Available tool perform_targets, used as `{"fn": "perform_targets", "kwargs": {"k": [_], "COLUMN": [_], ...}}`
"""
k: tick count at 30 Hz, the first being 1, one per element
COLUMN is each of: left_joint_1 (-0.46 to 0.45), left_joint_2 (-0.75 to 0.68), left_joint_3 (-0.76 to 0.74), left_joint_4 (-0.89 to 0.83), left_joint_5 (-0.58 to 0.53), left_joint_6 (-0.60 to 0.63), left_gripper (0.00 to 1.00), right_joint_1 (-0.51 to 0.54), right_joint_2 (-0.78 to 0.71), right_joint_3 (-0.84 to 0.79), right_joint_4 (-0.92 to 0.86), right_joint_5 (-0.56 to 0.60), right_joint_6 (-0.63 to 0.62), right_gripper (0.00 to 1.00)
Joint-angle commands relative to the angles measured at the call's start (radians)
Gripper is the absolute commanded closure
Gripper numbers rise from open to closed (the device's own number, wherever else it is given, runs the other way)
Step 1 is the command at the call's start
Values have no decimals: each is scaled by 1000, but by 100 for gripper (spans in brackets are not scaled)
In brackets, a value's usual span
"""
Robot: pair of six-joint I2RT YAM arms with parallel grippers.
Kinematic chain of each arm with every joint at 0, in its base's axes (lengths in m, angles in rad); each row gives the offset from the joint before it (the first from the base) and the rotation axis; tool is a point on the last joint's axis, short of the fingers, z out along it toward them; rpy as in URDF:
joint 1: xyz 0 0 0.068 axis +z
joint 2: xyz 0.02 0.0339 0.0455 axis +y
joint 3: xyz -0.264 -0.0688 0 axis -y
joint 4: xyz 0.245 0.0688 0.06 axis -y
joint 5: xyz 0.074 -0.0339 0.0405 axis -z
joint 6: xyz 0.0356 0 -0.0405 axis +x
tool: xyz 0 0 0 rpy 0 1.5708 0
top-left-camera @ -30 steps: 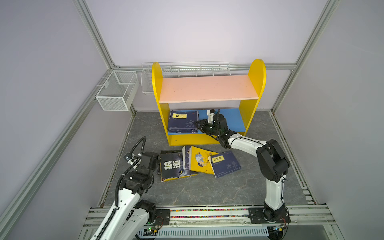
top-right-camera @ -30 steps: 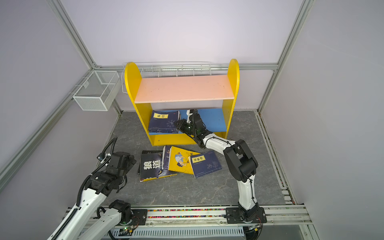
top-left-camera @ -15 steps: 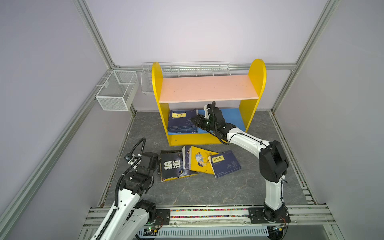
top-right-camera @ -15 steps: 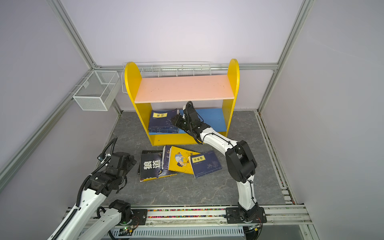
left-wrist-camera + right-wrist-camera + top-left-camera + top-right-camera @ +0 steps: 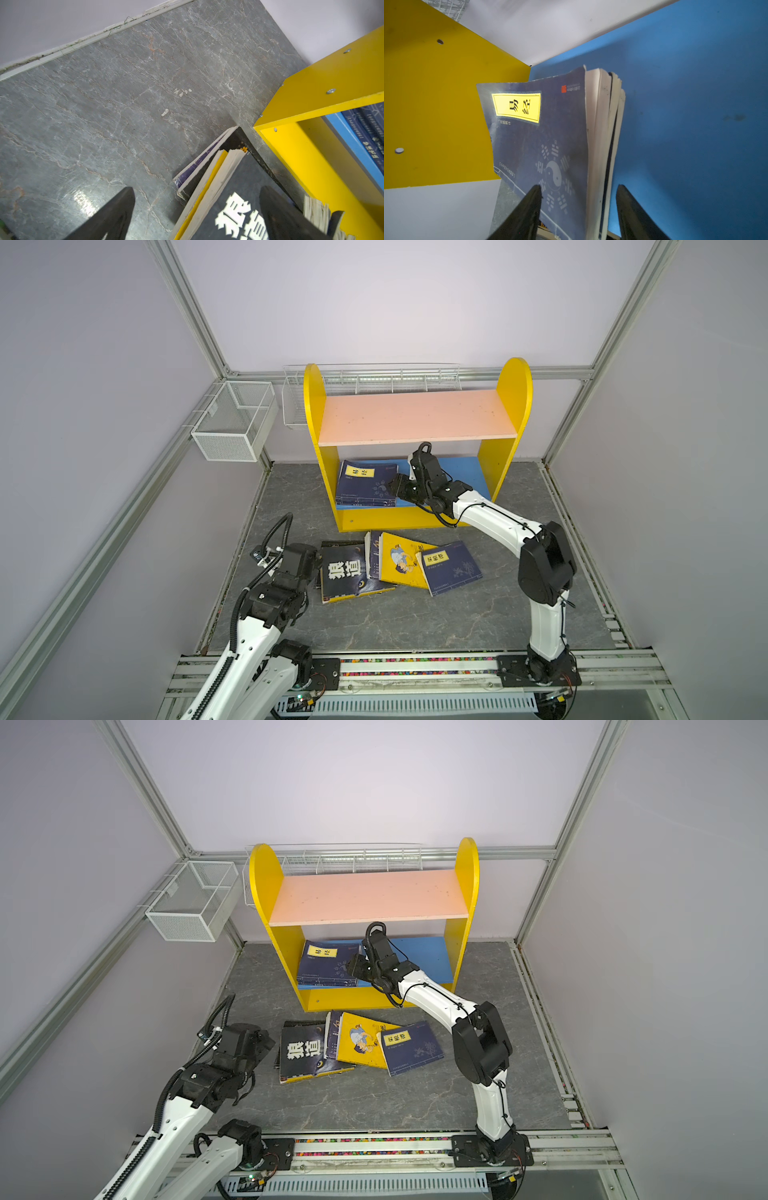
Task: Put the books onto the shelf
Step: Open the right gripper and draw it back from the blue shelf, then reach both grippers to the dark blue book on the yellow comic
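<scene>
Step in hand: depositing on shelf (image 5: 505, 439). My right gripper (image 5: 579, 186) spread, straddling edge of navy stack (image 5: 365, 485), which lies flat on blue lower board (image 5: 461, 472). On floor (image 5: 415, 622) in front: loose books (image 5: 399, 564), fanned. My left gripper (image 5: 196, 188) spread over black book (image 5: 239, 182). Next, I reckon: back right arm out level, avoid dragging covers.

Painted board, worn paper, veined stone look
You see the shelf (image 5: 415, 414) in smooth matt painted board with bare metal screw heads (image 5: 331, 91); the books (image 5: 546, 135) are paper, covers slightly glossy and creased, page edges frayed; the counter (image 5: 124, 93) is veined grey, faintly shiny; the basket (image 5: 226, 443) at upper left is white wire mesh.
</scene>
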Motion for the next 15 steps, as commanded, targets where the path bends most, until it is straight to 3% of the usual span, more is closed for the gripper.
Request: {"fn": "perform_targets", "kwargs": {"k": [1,5,9,12,15], "left_joint_1": [7,6,-5,-70,-170], "left_joint_2": [-7,-8,22,75,133], "left_joint_3": [-10,-17,-39,-41,-1], "left_joint_4": [62,148,281,388,462], "left_joint_5": [33,85,187,214,224], "left_joint_6": [74,129,162,187,251], "left_gripper": [5,0,1,1,1], "right_joint_1": [-4,-9,-67,-152,-227], "right_joint_2": [-115,-257,-386,-472,-536], "right_joint_3": [-66,-224,-429,-607,-754], "right_joint_4": [23,16,-73,-110,-123], "right_joint_5": [54,113,148,87,44], "right_joint_6": [-78,-73,91,244,317], "right_gripper": [39,39,39,38,39]}}
